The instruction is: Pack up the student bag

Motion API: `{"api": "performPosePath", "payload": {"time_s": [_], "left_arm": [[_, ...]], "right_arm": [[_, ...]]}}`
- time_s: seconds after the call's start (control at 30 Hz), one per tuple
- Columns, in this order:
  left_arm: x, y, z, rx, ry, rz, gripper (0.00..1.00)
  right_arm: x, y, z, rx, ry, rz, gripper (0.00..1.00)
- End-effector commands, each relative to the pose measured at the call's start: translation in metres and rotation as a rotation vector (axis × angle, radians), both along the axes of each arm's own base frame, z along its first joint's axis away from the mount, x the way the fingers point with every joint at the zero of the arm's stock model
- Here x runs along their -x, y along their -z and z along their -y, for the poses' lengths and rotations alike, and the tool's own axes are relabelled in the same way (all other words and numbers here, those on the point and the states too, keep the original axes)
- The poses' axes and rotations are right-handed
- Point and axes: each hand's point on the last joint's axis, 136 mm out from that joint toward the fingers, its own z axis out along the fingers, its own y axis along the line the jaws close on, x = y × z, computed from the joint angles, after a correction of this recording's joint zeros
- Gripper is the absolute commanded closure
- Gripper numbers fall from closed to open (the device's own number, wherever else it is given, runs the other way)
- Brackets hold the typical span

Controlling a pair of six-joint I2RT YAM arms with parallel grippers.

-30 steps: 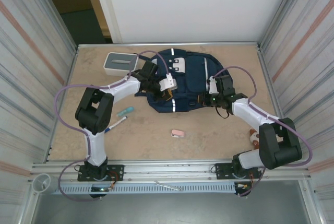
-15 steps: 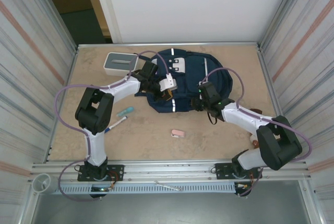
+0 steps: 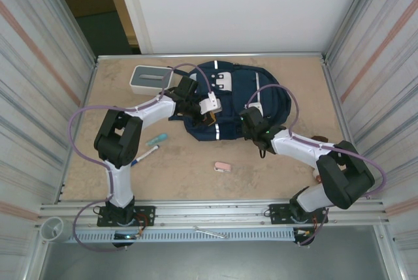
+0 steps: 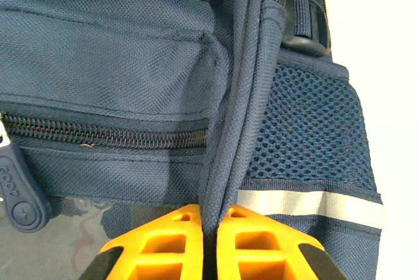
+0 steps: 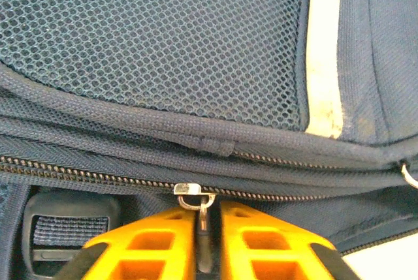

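Right gripper (image 5: 206, 244) pinches a metal zipper pull (image 5: 194, 192) on the student bag (image 3: 236, 100). Left gripper (image 4: 209, 244) clamps the bag's piped seam (image 4: 239, 97), jaws closed.

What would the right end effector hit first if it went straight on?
Probably the student bag itself: the right end effector is shut on a zipper pull, with the zipper seam and mesh directly ahead.

The left arm (image 3: 153, 109) rises from its base, folds at a raised elbow and stretches forward and to the right. The left gripper (image 4: 209, 211) has its jaws pressed together on a seam of the student bag (image 4: 117, 51). The right arm (image 3: 300, 146) folds at its elbow, its forearm low and pointing left. The right gripper (image 5: 206, 209) has its jaws pinched on a zipper pull (image 5: 195, 192).
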Motion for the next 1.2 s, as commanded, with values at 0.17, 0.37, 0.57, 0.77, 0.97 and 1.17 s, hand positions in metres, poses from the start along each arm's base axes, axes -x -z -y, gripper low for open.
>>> {"api": "performPosePath", "payload": {"time_s": [0.17,0.37,0.57,0.77,0.97,1.17], "left_arm": [[0.004,-0.003,-0.015,-0.051,-0.014,0.02,1.0],[-0.011,-0.008,-0.036,-0.094,-0.058,0.109,1.0],[-0.03,-0.008,-0.057,-0.142,-0.1,0.227,1.0],[-0.006,-0.037,-0.029,-0.081,-0.012,0.333,0.54],[0.025,-0.063,0.022,-0.032,0.119,0.505,0.29],[0.03,-0.049,0.074,-0.091,0.224,0.646,0.28]], "right_arm": [[-0.002,-0.014,0.01,-0.021,0.001,0.027,1.0],[0.018,-0.012,0.03,-0.247,0.023,-0.093,1.0],[0.027,-0.011,0.043,-0.422,0.051,-0.18,1.0],[0.028,-0.024,0.01,-0.553,-0.09,-0.202,1.0],[0.033,-0.043,-0.011,-0.66,-0.186,-0.205,1.0],[0.038,-0.059,-0.023,-0.718,-0.233,-0.194,1.0]]}}
